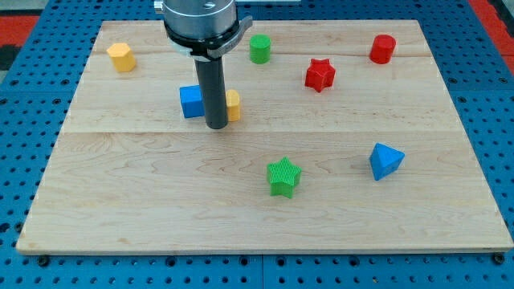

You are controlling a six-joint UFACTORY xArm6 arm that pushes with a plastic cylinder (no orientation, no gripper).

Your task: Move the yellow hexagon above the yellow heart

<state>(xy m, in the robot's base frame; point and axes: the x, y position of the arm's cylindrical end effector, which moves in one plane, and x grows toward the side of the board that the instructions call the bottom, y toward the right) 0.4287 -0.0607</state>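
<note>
The yellow hexagon (pixel 121 57) stands near the board's top left corner. The yellow heart (pixel 233 105) is left of the board's centre, mostly hidden behind my rod. My tip (pixel 216 126) rests on the board just in front of the heart, between it and a blue cube (pixel 190 102) on its left. The tip is far to the right of and below the hexagon.
A green cylinder (pixel 259 49) is at the top centre, a red star (pixel 320 75) and a red cylinder (pixel 383 49) at the top right. A green star (pixel 283 176) is below centre and a blue triangular block (pixel 385 160) is at the right. The wooden board (pixel 120 201) lies on a blue perforated table.
</note>
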